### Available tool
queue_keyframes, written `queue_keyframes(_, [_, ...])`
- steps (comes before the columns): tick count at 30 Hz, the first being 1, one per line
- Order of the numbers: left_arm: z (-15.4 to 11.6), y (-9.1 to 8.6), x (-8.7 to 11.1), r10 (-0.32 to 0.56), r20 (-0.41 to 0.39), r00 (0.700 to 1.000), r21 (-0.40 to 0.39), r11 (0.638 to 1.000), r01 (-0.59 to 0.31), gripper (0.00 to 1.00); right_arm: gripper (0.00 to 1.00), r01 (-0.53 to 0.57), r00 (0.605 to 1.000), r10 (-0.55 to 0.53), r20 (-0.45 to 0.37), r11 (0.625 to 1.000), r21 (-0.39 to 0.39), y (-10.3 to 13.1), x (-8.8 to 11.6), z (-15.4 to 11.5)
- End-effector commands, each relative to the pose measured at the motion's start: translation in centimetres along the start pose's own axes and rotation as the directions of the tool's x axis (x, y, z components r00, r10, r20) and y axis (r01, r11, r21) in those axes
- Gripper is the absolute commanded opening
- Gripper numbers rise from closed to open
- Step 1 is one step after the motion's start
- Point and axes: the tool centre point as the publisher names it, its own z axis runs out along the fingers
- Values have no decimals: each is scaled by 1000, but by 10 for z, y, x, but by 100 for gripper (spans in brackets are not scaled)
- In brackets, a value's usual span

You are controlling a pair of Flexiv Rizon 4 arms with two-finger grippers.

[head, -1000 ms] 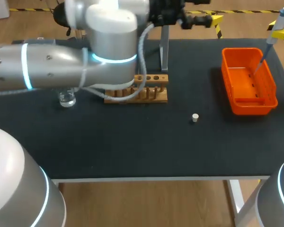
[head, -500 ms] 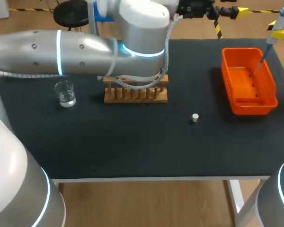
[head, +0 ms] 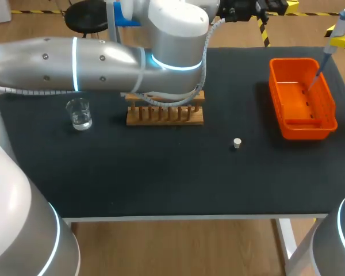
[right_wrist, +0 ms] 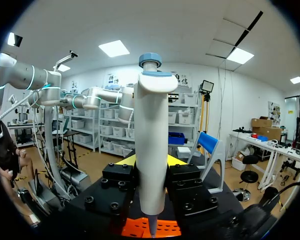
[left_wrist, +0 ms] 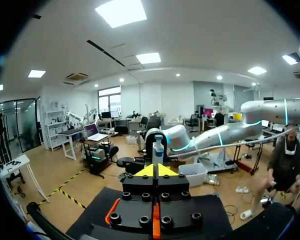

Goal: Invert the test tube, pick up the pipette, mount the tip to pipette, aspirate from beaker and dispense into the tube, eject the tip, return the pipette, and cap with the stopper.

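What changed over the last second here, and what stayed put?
The left arm swung rightward toward the table's far edge, coming off the beaker and carrying its tool further right. Nothing was visibly taken or released. The right tool still holds the pipette over the orange bin; rack and stopper stayed put.

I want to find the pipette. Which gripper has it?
The right gripper, over the orange bin: it clamps the white pipette. The left gripper has none.
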Motion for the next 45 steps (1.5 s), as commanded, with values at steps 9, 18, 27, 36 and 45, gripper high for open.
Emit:
queue_keyframes(9, [26, -6, -2, 31, -38, 999, 49, 998, -29, 0, 0, 1, 1000, -1, -5, 1000, 1, 0, -2, -2])
queue_keyframes(18, [59, -12, 3, 47, -61, 997, 87, 995, -42, 0, 0, 1, 1000, -1, -5, 1000, 1, 0, -2, -2])
queue_keyframes(27, [83, -13, 4, 53, -91, 994, 112, 993, -43, 0, 0, 1, 1000, -1, -5, 1000, 1, 0, -2, -2])
queue_keyframes(36, [100, -13, 4, 63, -110, 992, 133, 990, -48, 0, 0, 1, 1000, -1, -5, 1000, 1, 0, -2, -2])
queue_keyframes(45, [108, -12, 4, 69, -116, 991, 137, 989, -53, 0, 0, 1, 1000, -1, -5, 1000, 1, 0, -2, -2])
